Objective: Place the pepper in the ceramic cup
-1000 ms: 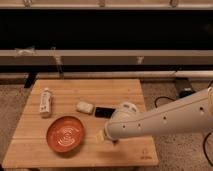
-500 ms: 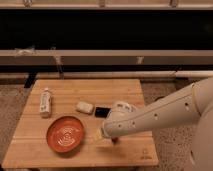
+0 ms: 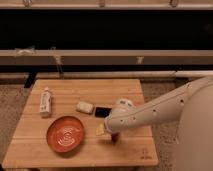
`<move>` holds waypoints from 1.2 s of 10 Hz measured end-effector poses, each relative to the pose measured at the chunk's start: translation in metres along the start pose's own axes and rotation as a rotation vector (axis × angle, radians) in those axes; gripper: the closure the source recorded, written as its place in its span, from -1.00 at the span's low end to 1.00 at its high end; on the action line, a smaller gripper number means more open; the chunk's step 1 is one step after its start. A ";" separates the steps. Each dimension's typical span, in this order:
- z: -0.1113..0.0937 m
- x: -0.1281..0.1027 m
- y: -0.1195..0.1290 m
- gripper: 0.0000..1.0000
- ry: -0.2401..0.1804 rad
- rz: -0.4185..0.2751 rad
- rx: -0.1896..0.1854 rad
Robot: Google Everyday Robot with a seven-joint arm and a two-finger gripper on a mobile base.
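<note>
My gripper (image 3: pixel 108 135) hangs low over the front middle of the wooden table (image 3: pixel 75 155), its arm reaching in from the right, and it looks open. A small dark red slender thing, the pepper (image 3: pixel 114 139), shows right under its tip. I cannot tell whether it is held or lies on the wood. I cannot make out the ceramic cup.
A round orange-red plate (image 3: pixel 66 133) lies just left of the gripper. A flat black object (image 3: pixel 102 112) and a whitish oblong object (image 3: pixel 85 107) lie behind it. A white labelled bottle (image 3: pixel 46 102) lies at the table's left. A dark shelf and rail run behind.
The arm has swung a little to the left, lowering the gripper. Nothing else on the table has moved.
</note>
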 end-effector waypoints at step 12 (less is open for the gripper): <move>0.002 -0.008 0.007 1.00 0.004 0.007 -0.069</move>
